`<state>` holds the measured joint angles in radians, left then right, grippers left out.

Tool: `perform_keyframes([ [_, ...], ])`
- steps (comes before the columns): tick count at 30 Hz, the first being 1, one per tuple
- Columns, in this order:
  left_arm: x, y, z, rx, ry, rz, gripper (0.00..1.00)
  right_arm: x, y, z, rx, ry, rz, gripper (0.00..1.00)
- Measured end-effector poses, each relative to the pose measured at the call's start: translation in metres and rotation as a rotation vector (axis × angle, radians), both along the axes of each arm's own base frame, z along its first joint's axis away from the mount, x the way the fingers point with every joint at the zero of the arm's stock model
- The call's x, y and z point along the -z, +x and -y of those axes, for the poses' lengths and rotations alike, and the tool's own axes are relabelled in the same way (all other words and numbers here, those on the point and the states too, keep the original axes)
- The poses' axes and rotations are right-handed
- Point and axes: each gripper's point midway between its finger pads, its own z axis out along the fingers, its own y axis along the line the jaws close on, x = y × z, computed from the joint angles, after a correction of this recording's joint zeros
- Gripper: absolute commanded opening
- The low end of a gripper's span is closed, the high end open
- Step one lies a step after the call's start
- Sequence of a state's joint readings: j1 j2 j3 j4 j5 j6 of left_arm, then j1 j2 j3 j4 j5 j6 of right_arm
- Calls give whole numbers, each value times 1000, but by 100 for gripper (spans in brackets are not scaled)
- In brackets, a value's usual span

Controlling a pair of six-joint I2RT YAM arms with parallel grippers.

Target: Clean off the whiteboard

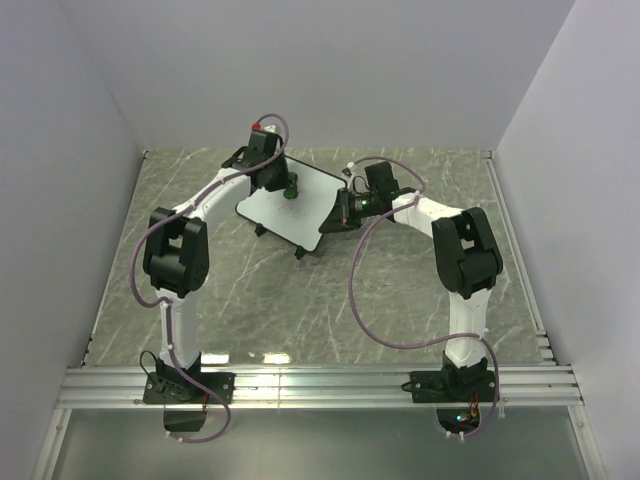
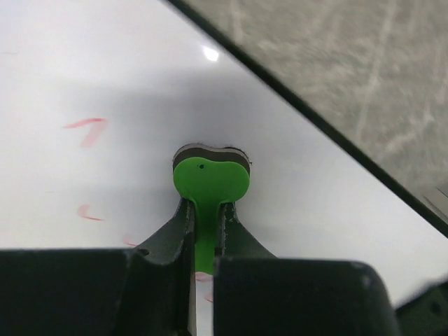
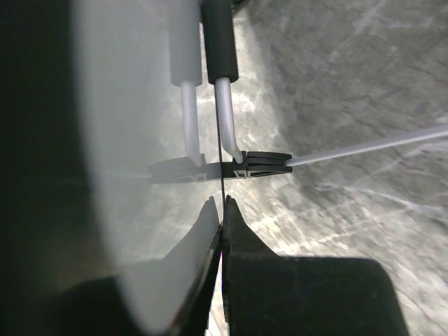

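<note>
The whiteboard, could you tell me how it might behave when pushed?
Probably stiff: the whiteboard looks flat with the right gripper pinching one edge. Likely light and apt to slide on its small feet. Its glossy face should let the green eraser glide.

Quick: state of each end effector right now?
Left end effector: shut on the small green plastic eraser.
Right end effector: shut on the edge of the white rectangular black-framed whiteboard.

Picture edges crop whiteboard; left claw hides green eraser stem; red marks smeared, illegible.
</note>
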<state>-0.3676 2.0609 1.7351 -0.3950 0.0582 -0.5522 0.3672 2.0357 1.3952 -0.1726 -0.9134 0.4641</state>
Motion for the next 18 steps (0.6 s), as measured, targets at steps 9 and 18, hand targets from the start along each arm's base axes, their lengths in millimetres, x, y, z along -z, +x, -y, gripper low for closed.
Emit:
perform_keyframes([
  [9, 31, 39, -79, -225, 39, -34, 0, -6, -1, -9, -12, 28, 13, 0],
  [18, 37, 81, -113, -309, -8, -29, 0, -12, -1, -14, -21, 39, 22, 0],
])
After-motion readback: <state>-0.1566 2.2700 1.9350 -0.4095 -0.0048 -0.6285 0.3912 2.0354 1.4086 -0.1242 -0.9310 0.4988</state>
